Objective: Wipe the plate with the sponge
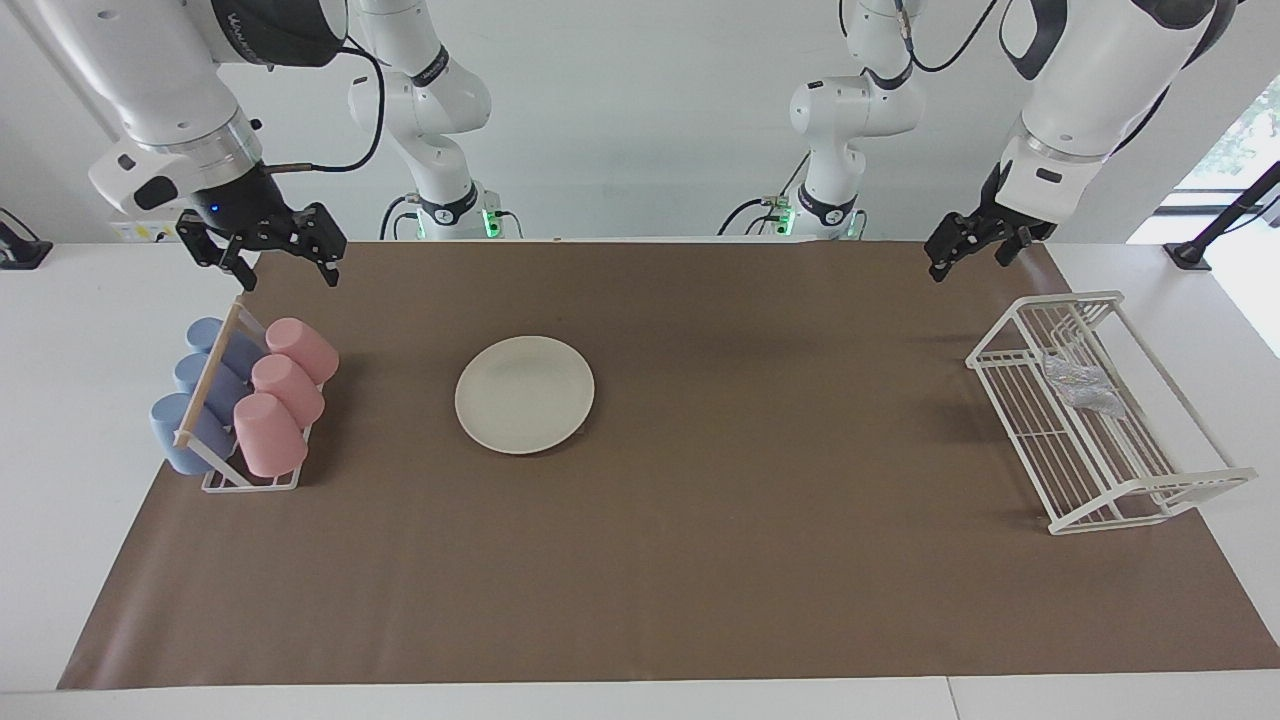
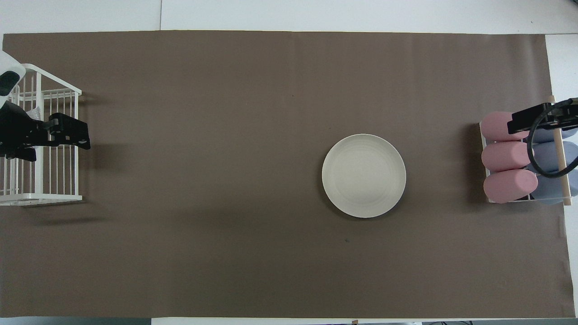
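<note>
We find the plate (image 1: pixel 524 394) lying flat on the brown mat (image 1: pixel 700 560) that covers the desk (image 1: pixel 60 300), toward the right arm's end, with nothing on it and nothing touching it. The sponge (image 1: pixel 1080 385) lies inside the white wire rack (image 1: pixel 1150 490) at the left arm's end of the desk, well apart from the plate. The left pincer (image 1: pixel 968 243) hangs in the air at the rack's end of the desk, higher than the rack; its fingers stand wide apart and it carries nothing. The right pincer (image 1: pixel 283 258) hangs over the cup stand (image 1: pixel 215 375), its fingers likewise spread wide and empty. We note three pink cups (image 1: pixel 283 395) and three blue cups (image 1: pixel 195 400) lying on their sides in that stand, pink on the plate's side. In the overhead view the left pincer (image 2: pixel 67 135) covers part of the rack (image 2: pixel 58 196), and the plate (image 2: pixel 363 175) shows plain and bare.
</note>
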`<state>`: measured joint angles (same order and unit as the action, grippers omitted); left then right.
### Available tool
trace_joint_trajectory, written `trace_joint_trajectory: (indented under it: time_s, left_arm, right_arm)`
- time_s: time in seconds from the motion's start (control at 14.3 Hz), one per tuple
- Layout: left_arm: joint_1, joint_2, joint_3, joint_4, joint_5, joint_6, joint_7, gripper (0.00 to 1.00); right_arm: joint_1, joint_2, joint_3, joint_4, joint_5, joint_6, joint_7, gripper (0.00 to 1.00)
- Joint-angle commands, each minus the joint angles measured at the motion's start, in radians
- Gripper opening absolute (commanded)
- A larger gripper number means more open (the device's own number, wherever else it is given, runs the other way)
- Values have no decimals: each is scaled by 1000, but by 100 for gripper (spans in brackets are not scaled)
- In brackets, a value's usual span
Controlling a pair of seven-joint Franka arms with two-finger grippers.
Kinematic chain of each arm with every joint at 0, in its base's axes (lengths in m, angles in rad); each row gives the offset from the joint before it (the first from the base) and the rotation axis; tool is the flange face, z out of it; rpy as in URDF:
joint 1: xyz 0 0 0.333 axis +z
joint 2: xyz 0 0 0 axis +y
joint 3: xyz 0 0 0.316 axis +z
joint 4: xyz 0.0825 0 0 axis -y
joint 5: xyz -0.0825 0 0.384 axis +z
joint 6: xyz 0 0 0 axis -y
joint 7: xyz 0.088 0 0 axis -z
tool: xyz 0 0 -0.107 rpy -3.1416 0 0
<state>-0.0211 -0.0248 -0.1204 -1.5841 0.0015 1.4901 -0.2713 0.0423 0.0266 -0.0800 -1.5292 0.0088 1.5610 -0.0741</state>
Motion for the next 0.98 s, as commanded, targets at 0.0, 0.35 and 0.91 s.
trace_joint_trajectory:
  time_s: [0.0, 0.35, 0.91]
  left_arm:
    - [-3, -23, 19, -33, -34, 12, 34, 100]
    - [-28, -18, 34, -59, -35, 3, 32, 100]
    - [-23, -17, 38, -48, -69, -1, 33, 100]
  right_arm:
    - [-10, 7, 6, 9, 7, -2, 19, 100]
    - [-9, 7, 6, 9, 7, -2, 19, 100]
    - [-7, 6, 8, 9, 7, -1, 22, 100]
